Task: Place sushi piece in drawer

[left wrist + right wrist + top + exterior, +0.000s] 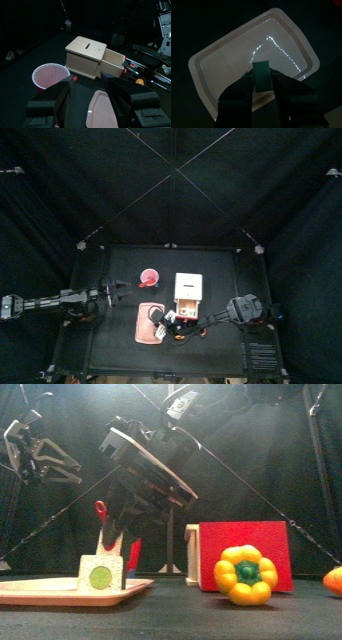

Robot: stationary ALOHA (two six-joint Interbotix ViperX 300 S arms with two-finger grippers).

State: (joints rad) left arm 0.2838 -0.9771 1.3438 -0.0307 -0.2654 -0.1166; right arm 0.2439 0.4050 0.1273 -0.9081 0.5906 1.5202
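Note:
The sushi piece [100, 574], a white roll with a green centre, is held upright in my right gripper [110, 556] just above the pink tray [40, 591]. In the right wrist view the jaws are shut on its dark green edge [261, 74], with the tray [231, 50] below. The wooden drawer box [189, 285] stands mid-table with its drawer [115, 61] pulled out. My left gripper [90, 89] is open and empty, short of the box [87, 54] and near the pink bowl [50, 76].
A yellow pepper [245, 574] stands at the front beside a red panel [247, 544]. An orange thing [334, 579] lies at the right edge. Small toys [181, 328] lie by the tray [144, 323]. The pink bowl [148, 279] sits left of the box.

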